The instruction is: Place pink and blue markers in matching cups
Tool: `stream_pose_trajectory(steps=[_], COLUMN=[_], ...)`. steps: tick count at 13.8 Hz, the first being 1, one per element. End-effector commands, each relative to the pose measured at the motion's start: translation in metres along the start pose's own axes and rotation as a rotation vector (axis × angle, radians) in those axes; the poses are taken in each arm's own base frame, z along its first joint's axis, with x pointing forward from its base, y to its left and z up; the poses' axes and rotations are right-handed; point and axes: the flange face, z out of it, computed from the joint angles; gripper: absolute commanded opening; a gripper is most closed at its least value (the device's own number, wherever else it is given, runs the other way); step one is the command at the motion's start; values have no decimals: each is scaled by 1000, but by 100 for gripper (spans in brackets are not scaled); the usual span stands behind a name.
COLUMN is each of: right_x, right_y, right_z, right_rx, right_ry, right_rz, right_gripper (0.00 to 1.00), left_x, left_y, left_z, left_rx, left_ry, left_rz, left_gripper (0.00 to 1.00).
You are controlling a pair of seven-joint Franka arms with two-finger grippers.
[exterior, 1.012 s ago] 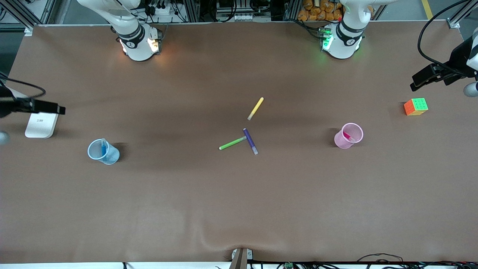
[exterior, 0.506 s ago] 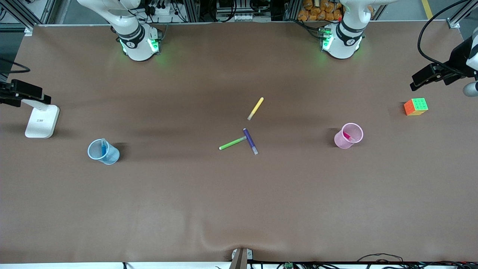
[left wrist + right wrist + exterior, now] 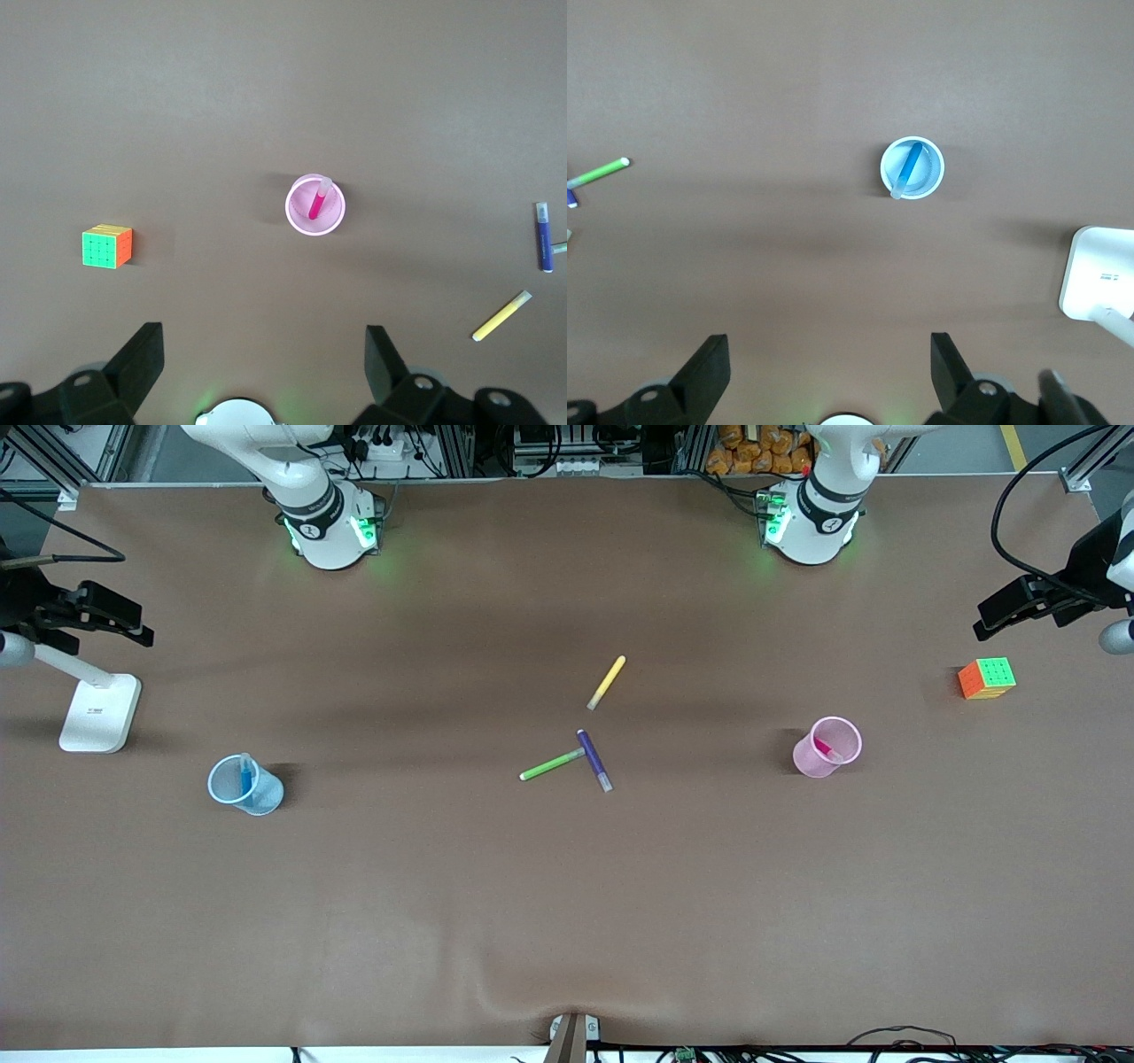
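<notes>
Both arms are glossy white with black rings at the joints. Each round base [image 3: 330,531] carries a small black mark and glows green at its side. Black cables [image 3: 1019,505] loop to the dark wrist hardware. The fingers [image 3: 137,354] are matte black wedges, bolted on with what look like screws.

Landmark – purple marker [image 3: 594,760], mid-table. Green marker [image 3: 552,764] touches it; yellow marker [image 3: 607,682] farther from cam. Blue cup [image 3: 245,785] w/ blue marker [image 3: 245,776] toward right arm's end; pink cup [image 3: 827,747] w/ pink marker [image 3: 826,749] toward left arm's end.
</notes>
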Motion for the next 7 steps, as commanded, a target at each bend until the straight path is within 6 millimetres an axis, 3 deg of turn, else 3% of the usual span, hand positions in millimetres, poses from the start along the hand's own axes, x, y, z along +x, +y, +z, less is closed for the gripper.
stream_pose_trajectory(steps=[1, 7], right_x=[-9, -10], right_y=[8, 4], right_z=[-2, -4], right_rx=[-14, -15], right_ry=[13, 18], right_rz=[-33, -44], right_gripper=[100, 100], left_x=[-9, -7], left_y=[-4, -1], left_z=[-9, -16], left_rx=[-13, -9], left_ry=[6, 20], left_rz=[25, 29], left_gripper=[100, 100])
